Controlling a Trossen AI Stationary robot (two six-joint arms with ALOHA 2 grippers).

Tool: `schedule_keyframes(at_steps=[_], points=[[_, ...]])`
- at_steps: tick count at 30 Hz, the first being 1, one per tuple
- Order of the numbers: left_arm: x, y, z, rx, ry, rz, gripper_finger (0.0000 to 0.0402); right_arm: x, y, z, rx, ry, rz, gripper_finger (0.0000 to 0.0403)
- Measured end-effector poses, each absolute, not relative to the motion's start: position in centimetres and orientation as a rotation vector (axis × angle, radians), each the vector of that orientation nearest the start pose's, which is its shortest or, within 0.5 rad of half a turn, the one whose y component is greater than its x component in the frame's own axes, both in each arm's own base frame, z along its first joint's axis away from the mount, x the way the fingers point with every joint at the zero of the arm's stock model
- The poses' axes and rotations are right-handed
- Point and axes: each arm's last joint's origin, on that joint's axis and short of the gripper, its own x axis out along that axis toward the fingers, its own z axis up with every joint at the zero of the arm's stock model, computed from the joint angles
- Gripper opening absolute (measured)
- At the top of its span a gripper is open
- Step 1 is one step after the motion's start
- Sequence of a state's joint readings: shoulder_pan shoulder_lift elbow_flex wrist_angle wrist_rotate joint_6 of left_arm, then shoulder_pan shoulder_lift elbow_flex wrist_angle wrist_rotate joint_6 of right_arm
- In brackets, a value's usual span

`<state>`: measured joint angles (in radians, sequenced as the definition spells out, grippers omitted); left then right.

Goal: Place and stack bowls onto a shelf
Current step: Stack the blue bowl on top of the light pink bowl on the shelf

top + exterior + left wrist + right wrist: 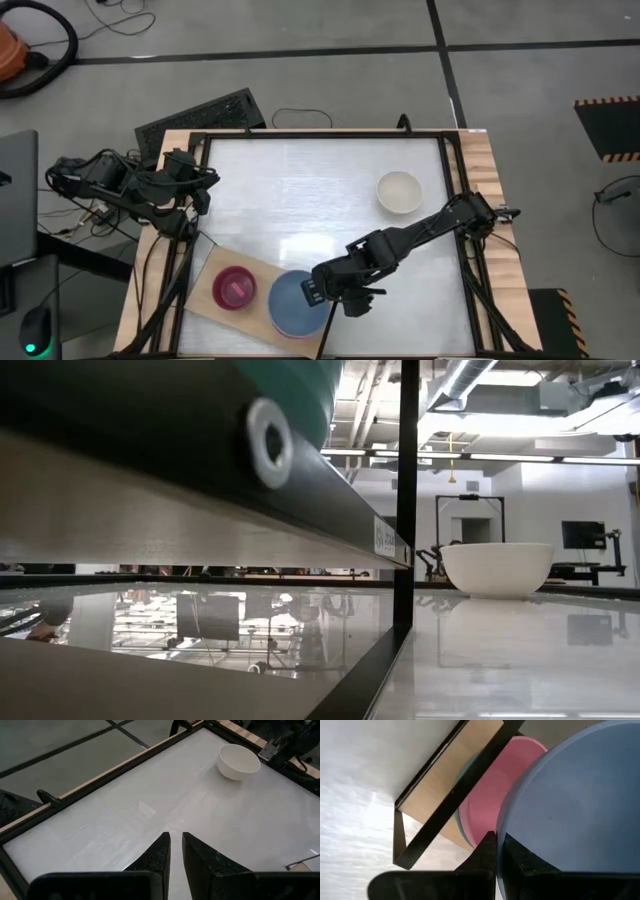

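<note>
The fingers (489,851) of the right gripper (338,296) are pinched on the rim of the slate blue bowl (297,298), with almost no gap seen between them. This bowl is held over a light pink bowl (487,795), which sits in a stack on the shelf (204,292), beside the magenta bowl (234,287). For a good placement, the blue bowl should be centred over the pink one and lowered level before the rim is released; a tilted release could probably make it slide off. The cream white bowl (399,191) is waiting well apart on the table (300,190). The left gripper (175,851) is kept near the table's left edge, fingers narrow and empty.
</note>
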<state>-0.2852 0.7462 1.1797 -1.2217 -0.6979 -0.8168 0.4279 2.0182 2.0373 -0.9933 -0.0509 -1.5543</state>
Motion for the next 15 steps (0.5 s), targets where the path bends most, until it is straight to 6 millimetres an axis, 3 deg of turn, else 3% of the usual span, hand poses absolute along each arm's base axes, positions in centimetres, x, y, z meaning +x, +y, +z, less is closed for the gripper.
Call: schedule_keyframes(at_steps=[15], points=[[8.8, -0.6, 37.7, -0.392, 0.479, 0.649, 0.0034, 39.8, 16.7, 32.6, -1.540, 0.384, 1.171, 0.0027]])
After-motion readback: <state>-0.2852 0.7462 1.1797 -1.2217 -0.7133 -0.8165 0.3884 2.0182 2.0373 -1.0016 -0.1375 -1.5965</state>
